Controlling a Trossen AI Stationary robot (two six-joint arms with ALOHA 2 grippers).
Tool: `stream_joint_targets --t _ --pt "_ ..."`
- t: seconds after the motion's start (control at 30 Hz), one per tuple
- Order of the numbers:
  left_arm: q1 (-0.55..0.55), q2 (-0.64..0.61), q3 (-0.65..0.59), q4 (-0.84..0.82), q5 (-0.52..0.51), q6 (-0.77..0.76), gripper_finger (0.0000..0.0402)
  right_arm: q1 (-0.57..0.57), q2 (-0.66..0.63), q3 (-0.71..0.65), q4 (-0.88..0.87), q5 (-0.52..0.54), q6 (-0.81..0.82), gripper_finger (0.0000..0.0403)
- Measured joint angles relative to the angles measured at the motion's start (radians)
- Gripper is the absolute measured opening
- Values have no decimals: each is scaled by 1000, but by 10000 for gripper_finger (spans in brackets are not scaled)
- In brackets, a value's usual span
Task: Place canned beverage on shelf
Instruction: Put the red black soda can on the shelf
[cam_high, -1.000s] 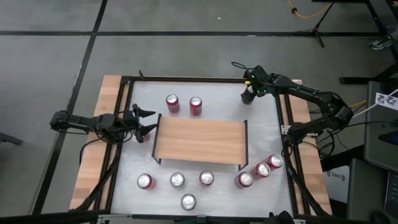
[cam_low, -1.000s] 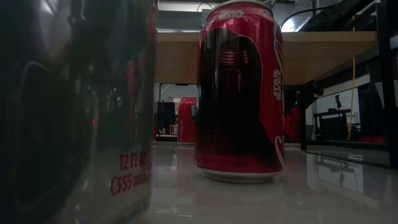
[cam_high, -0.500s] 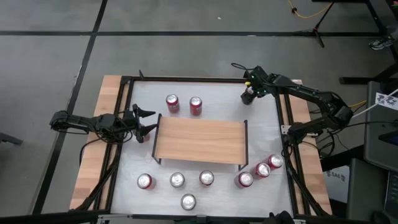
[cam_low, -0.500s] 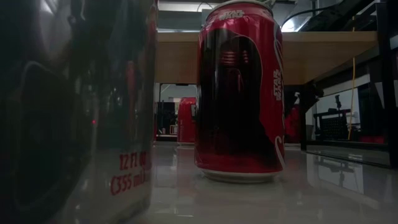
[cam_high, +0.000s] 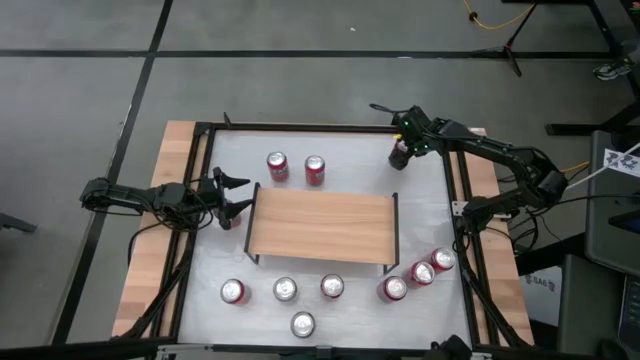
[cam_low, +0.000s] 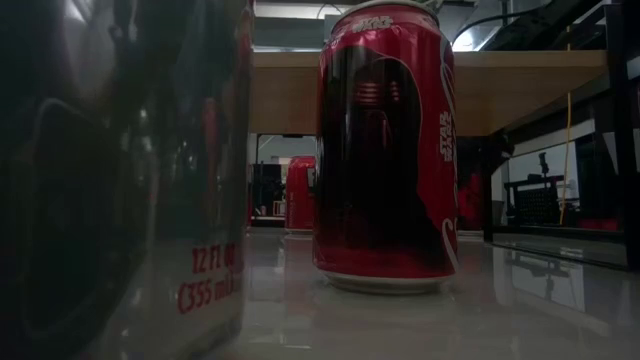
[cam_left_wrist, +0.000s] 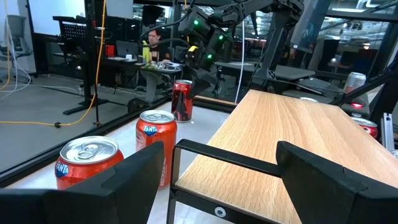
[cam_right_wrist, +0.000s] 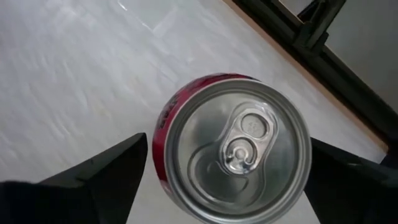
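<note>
The right gripper (cam_high: 399, 152) hangs over a red can (cam_right_wrist: 233, 146) at the far right of the table (cam_high: 425, 215). In the right wrist view its two dark fingers (cam_right_wrist: 102, 171) stand spread on either side of the can's silver top, clear of it, with nothing clasped. The can stands upright on the pale tabletop, near the black table frame (cam_right_wrist: 311, 46), and well apart from the shelf (cam_high: 320, 225).

The shelf, a low rack with a wooden plank top, sits mid-table and bears no can. Two Fanta cans (cam_left_wrist: 155, 146) stand just behind it, and further cans line the near side, among them a Star Wars can (cam_low: 385, 145) close to the low camera.

The left gripper (cam_high: 232, 196) waits at the shelf's left end, fingers (cam_left_wrist: 140, 171) partly spread and empty.

Likely hazards, as judged from this arrangement:
- The can does not sit quite midway between the fingers. One finger may therefore touch first on closing, pushing or tipping the can.
- A grip taken too near the rim could let the smooth wall slip in transit.
- The carry toward the shelf passes near the shelf's black end frame. A low approach could strike the plank edge.
- A tilted release could topple the can onto the Fanta cans behind.
</note>
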Motion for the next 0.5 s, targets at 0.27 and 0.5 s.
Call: stream_joint_targets --t 0.27,0.5 --pt "0 0 0 0 0 0 305 0 0 0 0 0 -246 374" --pt "0 0 0 0 0 0 305 0 0 0 -3 1 -480 374"
